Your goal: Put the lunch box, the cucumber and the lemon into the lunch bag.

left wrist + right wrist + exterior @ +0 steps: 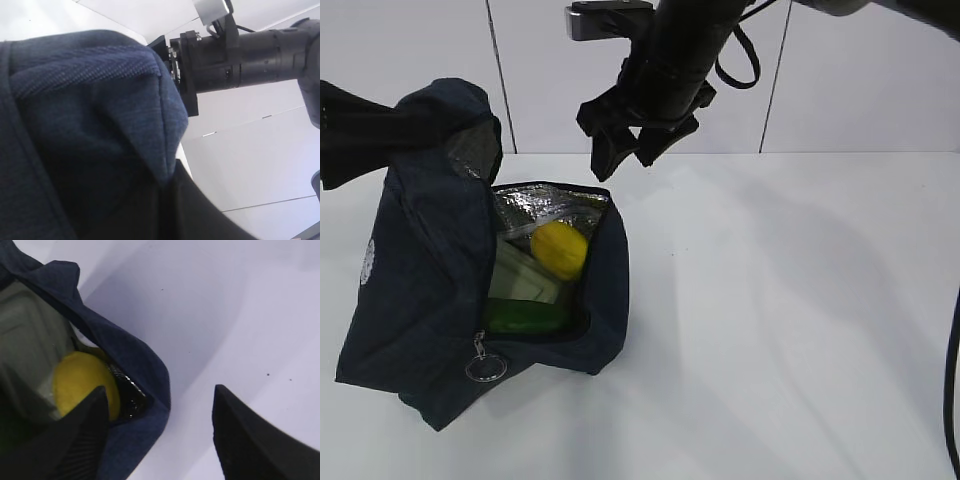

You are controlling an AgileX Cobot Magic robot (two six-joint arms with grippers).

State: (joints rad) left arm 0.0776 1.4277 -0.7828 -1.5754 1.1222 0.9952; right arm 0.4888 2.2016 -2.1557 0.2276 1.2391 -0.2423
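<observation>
Overhead, the black right gripper (626, 152) hangs with jaws spread wide, holding nothing, at about one o'clock from the boxy dark navy fabric lunch bag (420, 300). Inside its foil lining sit the bright yellow oval lemon (559, 249), smooth dark green cucumber (525, 317) and sage-lidded lunch box (520, 277). The left claw is shut; navy cloth fills its view. The bag rests on a plain white table (790, 320) before white wall panels (860, 90).

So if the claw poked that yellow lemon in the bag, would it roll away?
Probably not far. The lemon is round, so it would likely wobble, but it sits wedged among the lunch box, the cucumber and the lunch bag wall. Its skin looks firm, so probably no squashing.
</observation>
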